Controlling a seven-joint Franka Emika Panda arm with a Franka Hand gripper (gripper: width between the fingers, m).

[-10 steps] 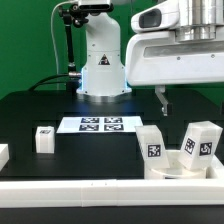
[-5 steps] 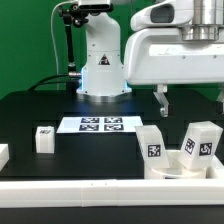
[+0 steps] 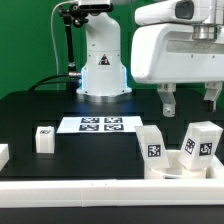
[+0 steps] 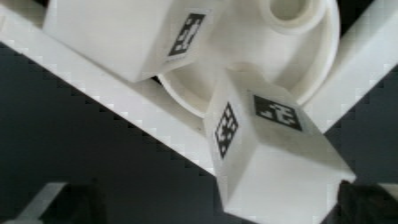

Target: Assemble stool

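So the seat (image 3: 186,167) is hard to make out. An upright leg (image 3: 152,148), a leaning leg (image 3: 200,140) and the near rail (image 3: 100,190) hide most of it, at the exterior view's right on the tabletop (image 3: 30,110). Both legs have their long axes roughly vertical, tags facing the camera. The gripper (image 3: 189,100) hangs above the seat, fingers spread wide, holding nothing.

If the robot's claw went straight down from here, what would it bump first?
Probably the white leg on the exterior view's right. It stands just below the open gripper, and the wrist view shows it lying in line between the fingers, with the round seat beyond it. Depth is hard to judge, so this is a guess.
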